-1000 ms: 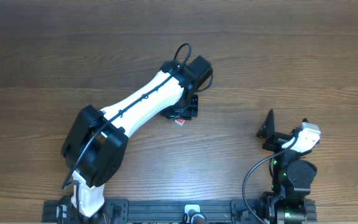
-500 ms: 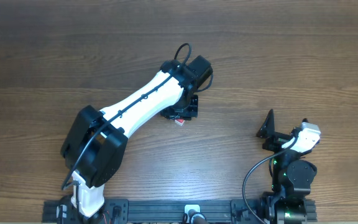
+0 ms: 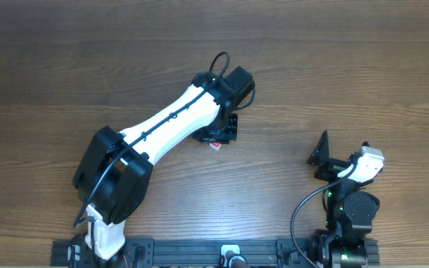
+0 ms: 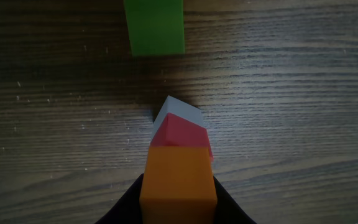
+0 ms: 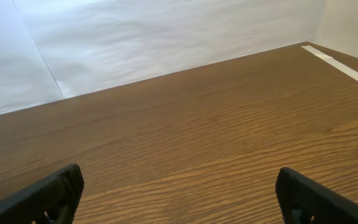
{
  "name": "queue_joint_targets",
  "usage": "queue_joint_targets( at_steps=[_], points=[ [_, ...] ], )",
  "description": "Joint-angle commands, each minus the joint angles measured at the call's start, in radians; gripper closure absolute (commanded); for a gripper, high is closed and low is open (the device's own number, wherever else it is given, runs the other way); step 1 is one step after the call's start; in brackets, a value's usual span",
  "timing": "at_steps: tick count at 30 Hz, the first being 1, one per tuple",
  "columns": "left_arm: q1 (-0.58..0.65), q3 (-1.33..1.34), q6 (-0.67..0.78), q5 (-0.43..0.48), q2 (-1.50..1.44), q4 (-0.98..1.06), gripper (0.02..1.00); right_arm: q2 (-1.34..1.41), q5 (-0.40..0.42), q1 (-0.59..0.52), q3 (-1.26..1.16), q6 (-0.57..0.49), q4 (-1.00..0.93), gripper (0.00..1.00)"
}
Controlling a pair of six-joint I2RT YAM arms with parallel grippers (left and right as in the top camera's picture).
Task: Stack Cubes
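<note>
In the left wrist view an orange cube (image 4: pixel 178 183) sits on a red cube (image 4: pixel 178 132), which rests on a white cube (image 4: pixel 182 109), forming a slightly skewed stack on the wooden table. My left gripper (image 4: pixel 178 208) is shut on the orange cube, one dark finger on each side. A green cube (image 4: pixel 155 26) lies alone on the table beyond the stack. From above, the left gripper (image 3: pixel 218 132) covers the stack near the table's middle, with a sliver of the red cube (image 3: pixel 216 146) peeking out. My right gripper (image 5: pixel 179 202) stands open and holds nothing, well above the table at the right (image 3: pixel 323 154).
Bare wooden table (image 3: pixel 348 67) lies all around the stack. A white wall (image 5: pixel 166 37) rises past the table's far edge in the right wrist view. The arm bases stand along the near edge.
</note>
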Motion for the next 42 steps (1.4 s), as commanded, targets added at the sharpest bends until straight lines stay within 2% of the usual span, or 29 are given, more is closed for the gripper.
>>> queue_joint_targets(
  at_steps=[1,37,39,42],
  points=[
    [0.0,0.014,0.012,0.01,-0.009,-0.001,0.967,-0.002,0.017,0.003,0.005,-0.005,-0.021,0.009],
    [0.003,0.014,0.011,0.01,0.03,0.003,0.947,-0.002,0.016,0.003,0.005,-0.005,-0.021,0.007],
    [0.003,0.014,0.012,0.01,0.03,0.003,0.908,-0.002,0.017,0.003,0.005,-0.005,-0.021,0.007],
    [0.003,0.014,0.012,0.01,0.03,0.003,0.72,-0.002,0.016,0.003,0.005,-0.005,-0.021,0.009]
  ],
)
